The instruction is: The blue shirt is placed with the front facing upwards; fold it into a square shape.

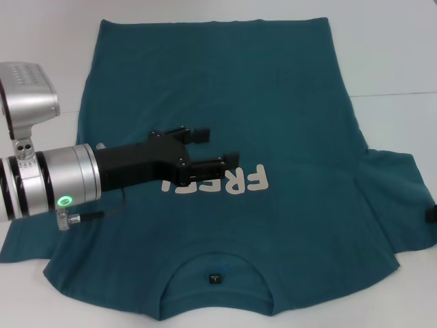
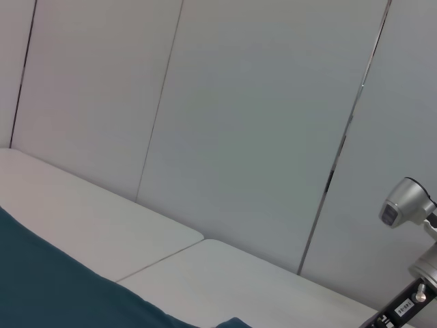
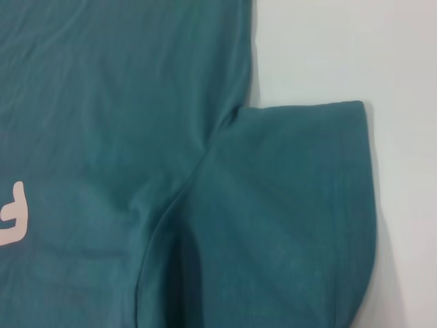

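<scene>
The large dark teal-blue cotton T-shirt lies flat on the white surface, front side up. Its neckline with the small black label is at the edge nearest to my body, and the hem is at the far edge, so the long axis of the shirt runs straight away from me.

My left gripper hangs above the chest of the shirt, just beside the pale "FREE!" print. Its black fingers are spread apart and they grasp nothing. They point across the shirt toward the right sleeve.

I judge that the fold has not started, because both sleeves lie spread out. The left sleeve is nearer to my left arm, but part of it is hidden under the silver wrist.

Of my right gripper only a small dark piece shows, at the outer edge of the right sleeve, so I cannot tell its state. Its wrist camera looks down on this sleeve and the armpit seam. My left wrist camera sees mostly the wall.
</scene>
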You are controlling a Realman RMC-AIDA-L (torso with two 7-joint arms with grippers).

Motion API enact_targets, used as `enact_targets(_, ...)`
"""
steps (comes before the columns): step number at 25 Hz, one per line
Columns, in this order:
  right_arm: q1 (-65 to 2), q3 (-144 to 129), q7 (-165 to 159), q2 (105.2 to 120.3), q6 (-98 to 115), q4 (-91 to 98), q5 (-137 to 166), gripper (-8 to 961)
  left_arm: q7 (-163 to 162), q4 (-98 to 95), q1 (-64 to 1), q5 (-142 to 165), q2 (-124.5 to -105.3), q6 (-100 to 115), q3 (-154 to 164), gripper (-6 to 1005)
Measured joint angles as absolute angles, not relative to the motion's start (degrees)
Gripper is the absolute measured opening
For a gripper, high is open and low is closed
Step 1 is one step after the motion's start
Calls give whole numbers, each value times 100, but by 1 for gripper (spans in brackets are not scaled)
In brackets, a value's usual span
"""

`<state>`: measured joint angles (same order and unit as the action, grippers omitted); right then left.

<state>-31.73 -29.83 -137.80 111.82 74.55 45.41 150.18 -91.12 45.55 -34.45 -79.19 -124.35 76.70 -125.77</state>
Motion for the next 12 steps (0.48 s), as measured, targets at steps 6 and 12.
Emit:
enact_targets(6, -3171, -2995, -13801, 11163, 7385, 4552, 15033, 33, -9114, 4553, -3445, -7921, -12436, 7671, -12577, 875)
enact_targets(12, -3152, -2991, -13787, 11135, 7319, 4553, 15043, 32, -9110, 4534, -3447, -8035, -12436, 7663, -12569, 875)
